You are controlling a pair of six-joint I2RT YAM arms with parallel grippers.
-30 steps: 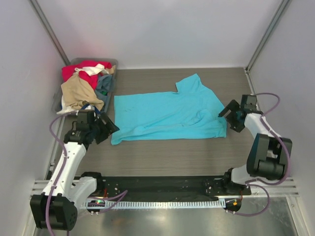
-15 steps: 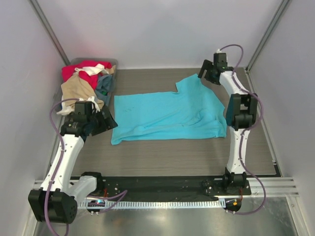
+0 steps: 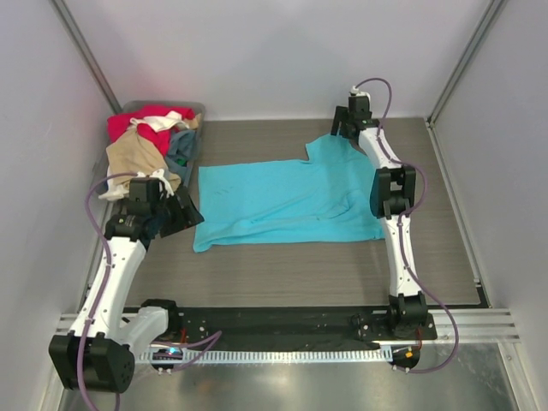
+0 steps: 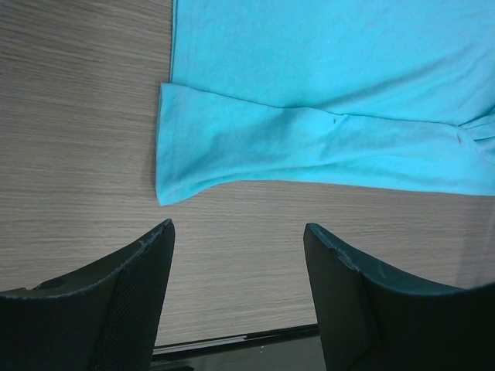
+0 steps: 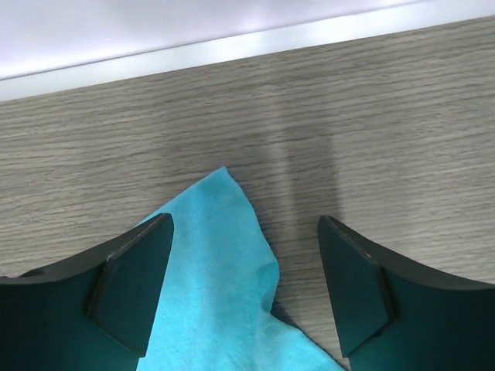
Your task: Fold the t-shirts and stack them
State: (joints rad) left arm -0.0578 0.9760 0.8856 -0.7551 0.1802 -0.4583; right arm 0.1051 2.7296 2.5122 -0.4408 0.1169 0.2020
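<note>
At the far left corner of the grey wood-grain table we see a clear grey plastic bin heaped with crumpled shirts. A red cloth t-shirt sits on the far side and a tan cloth t-shirt spills over the near rim. A dark blue-grey cloth t-shirt lies on the right, and a strip of cream-white cloth shows at the near left edge (what lies underneath we cannot tell).

Just near of the bin, the black two-finger left gripper hangs over bare table, pointing toward the near-left corner of the spread shirt. In the left wrist view, the left gripper has its jaws wide apart, with only tabletop between them. The shirt's corner lies just beyond the fingertips and touches neither.

The bright turquoise short-sleeved cloth t-shirt lies flat in the middle of the table, hem to the left, with one sleeve pointing to the far right. From the left wrist, this shirt seems to have a long band along its near edge folded over the body.

The right arm reaches across the shirt's right end to the far side, and the right gripper sits at the tip of that far sleeve. From its own camera, the right gripper has its jaws parted on either side of the pointed sleeve tip of the turquoise shirt. The tip rests flat on the wood, and the fingers are not closed on it.
</note>
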